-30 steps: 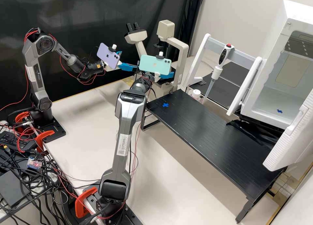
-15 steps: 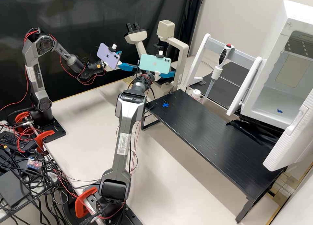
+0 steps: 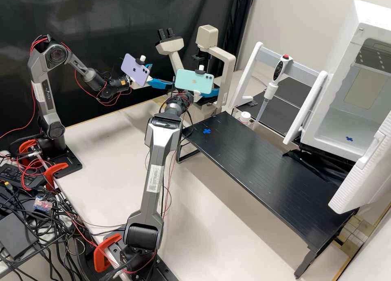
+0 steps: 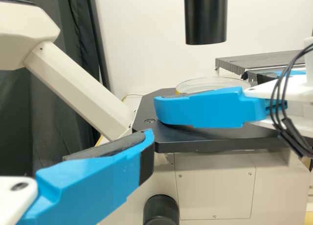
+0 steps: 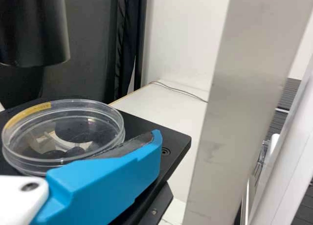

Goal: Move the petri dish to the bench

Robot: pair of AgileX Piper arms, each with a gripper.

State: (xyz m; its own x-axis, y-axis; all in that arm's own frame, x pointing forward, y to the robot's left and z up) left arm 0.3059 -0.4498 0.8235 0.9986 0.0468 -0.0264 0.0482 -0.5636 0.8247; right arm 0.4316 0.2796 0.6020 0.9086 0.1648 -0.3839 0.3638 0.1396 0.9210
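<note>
Low over the microscope stage (image 4: 225, 143), the right gripper (image 3: 209, 94) stands beside the clear petri dish (image 5: 66, 132), which lies flat on the stage. In the right wrist view, one blue finger of the right gripper (image 5: 146, 149) runs along the dish's rim. From the left wrist view, its fingers stand apart, one in front of the petri dish (image 4: 212, 83), hiding part of it; contact is unclear. The left gripper (image 3: 159, 76) hangs open near the microscope's eyepiece side. In the left wrist view, a finger of the left gripper (image 4: 139, 149) points toward the stage.
A black objective tube (image 4: 206, 17) hangs above the stage, and the microscope's pale upright (image 3: 229, 77) rises beside the right gripper. The raised black bench (image 3: 264, 171) bears a blue cross mark (image 3: 207, 131). A pipette (image 3: 266, 95) hangs on a white stand before the open incubator (image 3: 342, 126).
The right arm has shifted very slightly, its phone mount swaying a few pixels. The left arm keeps still, and the petri dish's earlier place cannot be told.
</note>
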